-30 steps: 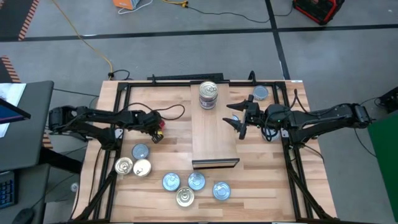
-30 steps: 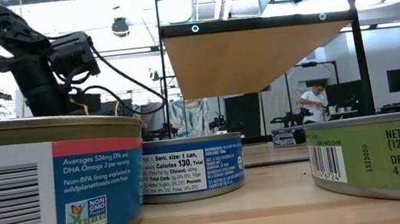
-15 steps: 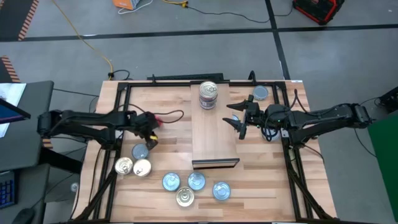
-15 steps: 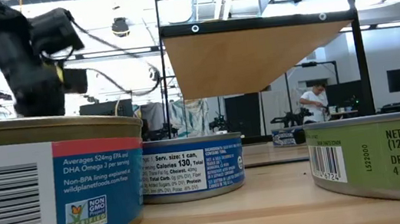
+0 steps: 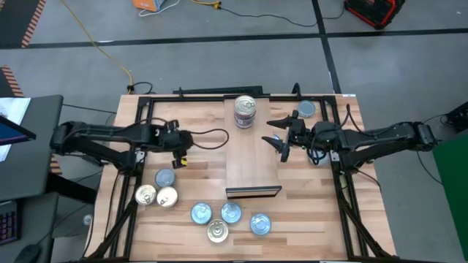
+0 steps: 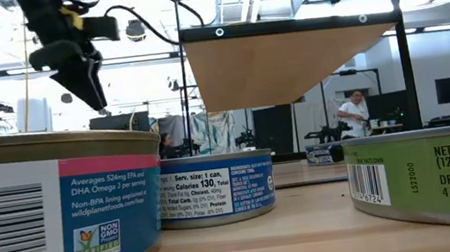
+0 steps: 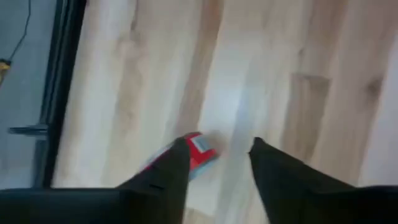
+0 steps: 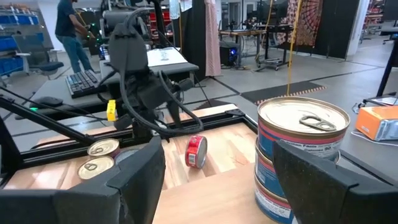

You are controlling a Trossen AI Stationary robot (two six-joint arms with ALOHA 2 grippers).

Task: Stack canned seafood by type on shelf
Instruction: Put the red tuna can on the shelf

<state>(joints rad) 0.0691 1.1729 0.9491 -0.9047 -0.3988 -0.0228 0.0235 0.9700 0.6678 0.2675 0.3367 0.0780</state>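
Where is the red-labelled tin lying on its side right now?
The red-labelled tin lies on the tabletop left of the shelf, just under the left gripper.

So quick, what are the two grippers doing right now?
Left gripper: open, holding nothing, above a red tin.
Right gripper: open, empty, over the shelf.

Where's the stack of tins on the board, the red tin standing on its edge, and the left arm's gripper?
stack of tins (image 5: pixel 245 112), high view, top lid.
red tin (image 8: pixel 196 151), right wrist view, its face.
left gripper (image 7: pixel 219 160), left wrist view, midway between fingertips.
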